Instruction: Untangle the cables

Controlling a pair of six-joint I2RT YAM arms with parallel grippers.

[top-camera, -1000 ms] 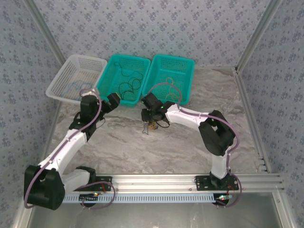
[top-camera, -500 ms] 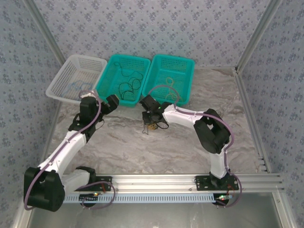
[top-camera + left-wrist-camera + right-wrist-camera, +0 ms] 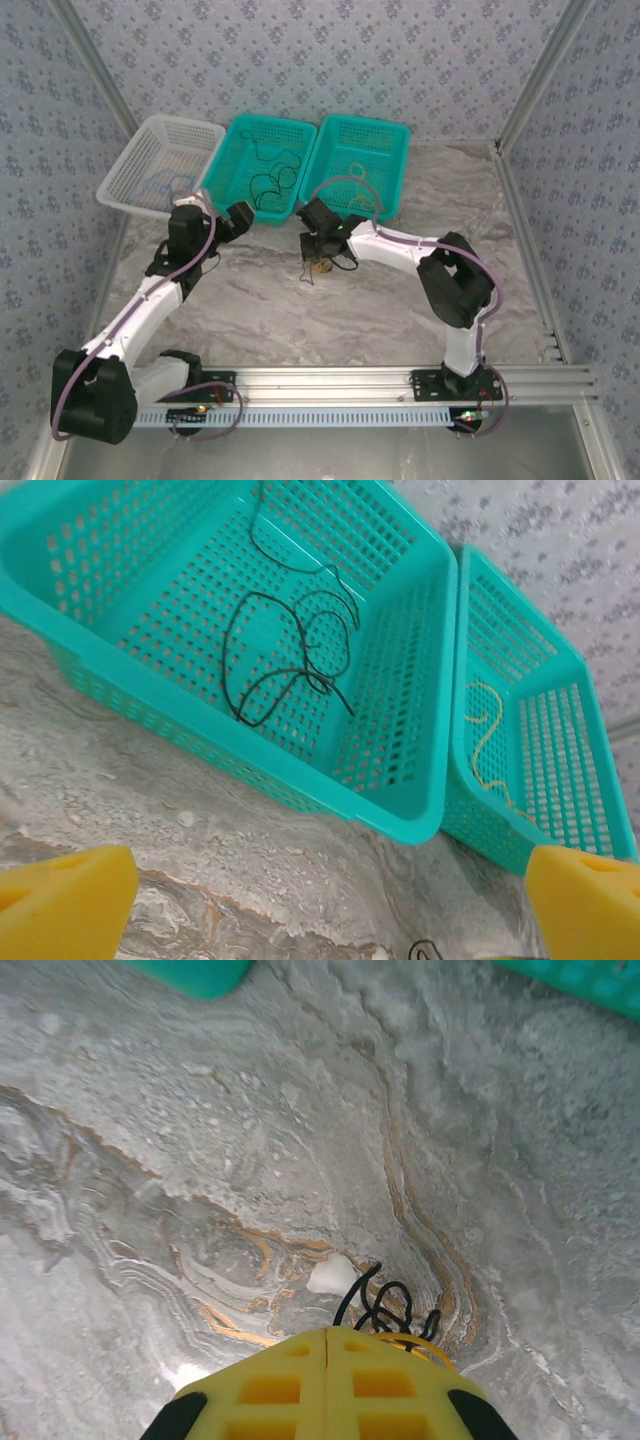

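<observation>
You are working the pick-out step. Your right gripper (image 3: 328, 1332) is clenching flush at the cables (image 3: 392, 1312), a black-and-yellow clump lying near the middle of the table (image 3: 200, 1160); in my judgement it is pinching a strand. Your left gripper (image 3: 325, 905) is standing released at the clump's 10 o'clock, facing the teal basket (image 3: 200, 730) that is holding a black cord (image 3: 300, 672). The next move is calling for a slow lift, with the left gripper taking a second strand.

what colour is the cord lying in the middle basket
Black. The cord stands out best in the left wrist view, looped against the teal mesh.
</observation>
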